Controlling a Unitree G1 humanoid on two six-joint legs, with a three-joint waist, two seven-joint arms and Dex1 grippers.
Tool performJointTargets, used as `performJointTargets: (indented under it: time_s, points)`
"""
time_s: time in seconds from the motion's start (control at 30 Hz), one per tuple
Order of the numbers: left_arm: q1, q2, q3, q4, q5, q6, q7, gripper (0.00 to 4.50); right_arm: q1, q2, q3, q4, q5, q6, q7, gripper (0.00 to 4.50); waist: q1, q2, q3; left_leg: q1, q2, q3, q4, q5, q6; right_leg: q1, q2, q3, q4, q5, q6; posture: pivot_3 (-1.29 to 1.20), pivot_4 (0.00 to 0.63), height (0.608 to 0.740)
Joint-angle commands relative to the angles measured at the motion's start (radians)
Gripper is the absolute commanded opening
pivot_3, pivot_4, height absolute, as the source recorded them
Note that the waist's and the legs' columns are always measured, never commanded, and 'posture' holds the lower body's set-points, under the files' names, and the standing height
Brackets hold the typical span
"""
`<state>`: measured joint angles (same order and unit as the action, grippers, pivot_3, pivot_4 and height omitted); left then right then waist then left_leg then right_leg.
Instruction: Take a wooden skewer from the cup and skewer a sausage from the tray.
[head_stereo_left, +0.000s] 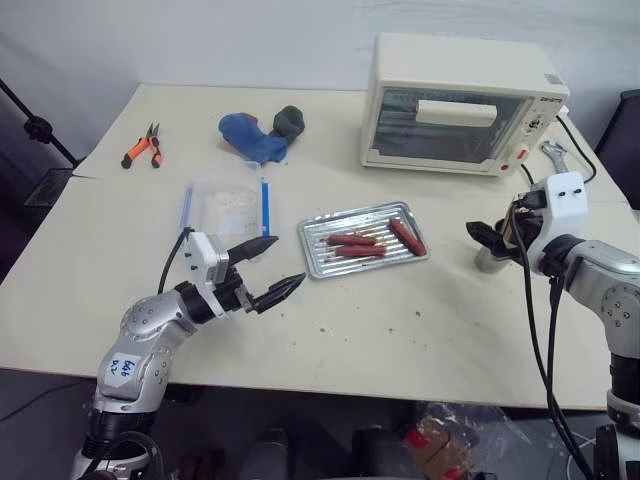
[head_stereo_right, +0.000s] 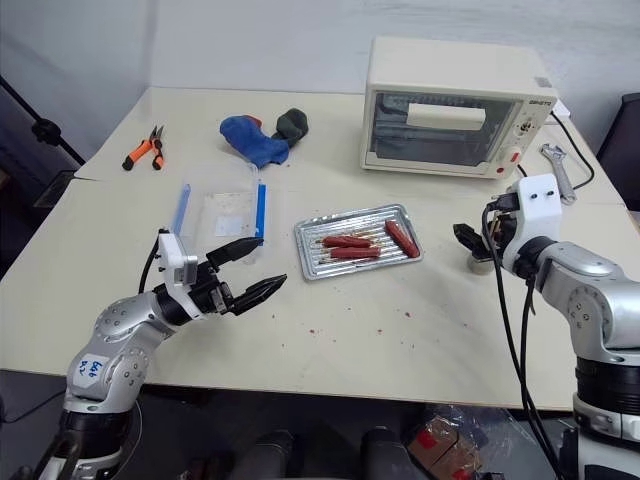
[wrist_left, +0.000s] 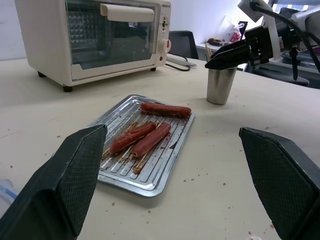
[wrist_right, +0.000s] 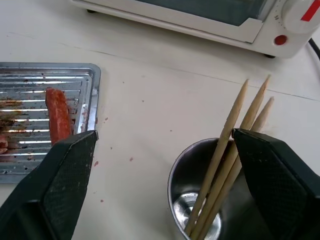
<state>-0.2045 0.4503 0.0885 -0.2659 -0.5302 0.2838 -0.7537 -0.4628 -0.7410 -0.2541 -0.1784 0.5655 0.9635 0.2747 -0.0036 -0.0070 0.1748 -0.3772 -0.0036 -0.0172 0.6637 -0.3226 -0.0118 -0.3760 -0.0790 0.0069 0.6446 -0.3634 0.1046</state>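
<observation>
The skewers (wrist_right: 227, 150) stand bunched in the cup (wrist_right: 197, 200), leaning against its rim, directly between the spread fingers of the right gripper (wrist_right: 165, 195), which hangs just above the cup with nothing held. To do this step well, the gripper should single out one stick, probably the one leaning furthest from the others, close on it below the pointed tip, then lift straight up so the rest stay put and the cup is not tipped. The sticks lie close together, so catching two at once is the likely slip.

Beyond that gripper's left finger sits the tray (head_stereo_left: 318, 262), with the redder sausage (head_stereo_left: 407, 237) at the end nearest the cup and darker ones beside it. The left gripper (head_stereo_left: 270, 268) waits on the tray's other side, fingers wide apart and empty. Past the cup stands the oven (head_stereo_left: 455, 105); a clear box (head_stereo_left: 225, 208), pliers (head_stereo_left: 141, 147) and a blue cloth (head_stereo_left: 250, 137) lie well clear.
</observation>
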Motion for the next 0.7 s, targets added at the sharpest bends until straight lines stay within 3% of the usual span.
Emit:
performJointTargets:
  time_s: [0.03,0.37,0.47,0.7]
  points:
    - [-0.008,0.002,0.002,-0.041,0.001,-0.005,0.008,4.49,-0.027,-0.001,-0.009,0.007,-0.027,-0.027,0.016,4.50,0.000,0.000,0.000,0.000,0.000,0.000,0.000,0.000,0.000,0.000,0.000,0.000,0.000,0.000,0.000,0.00,0.150,0.740]
    - [-0.014,0.004,0.002,-0.039,0.002,-0.005,0.015,4.49,-0.043,0.003,-0.001,0.041,-0.056,-0.051,0.060,4.50,0.000,0.000,0.000,0.000,0.000,0.000,0.000,0.000,0.000,0.000,0.000,0.000,0.000,0.000,0.000,0.00,0.150,0.740]
    - [-0.015,0.004,0.001,-0.039,0.003,-0.005,0.016,4.50,-0.051,0.008,-0.002,0.057,-0.072,-0.075,0.066,3.95,0.000,0.000,0.000,0.000,0.000,0.000,0.000,0.000,0.000,0.000,0.000,0.000,0.000,0.000,0.000,0.00,0.150,0.740]
    - [-0.011,0.002,-0.001,-0.046,0.004,-0.005,0.021,4.50,-0.059,0.009,-0.017,0.070,-0.084,-0.085,0.082,1.59,0.000,0.000,0.000,0.000,0.000,0.000,0.000,0.000,0.000,0.000,0.000,0.000,0.000,0.000,0.000,0.00,0.150,0.740]
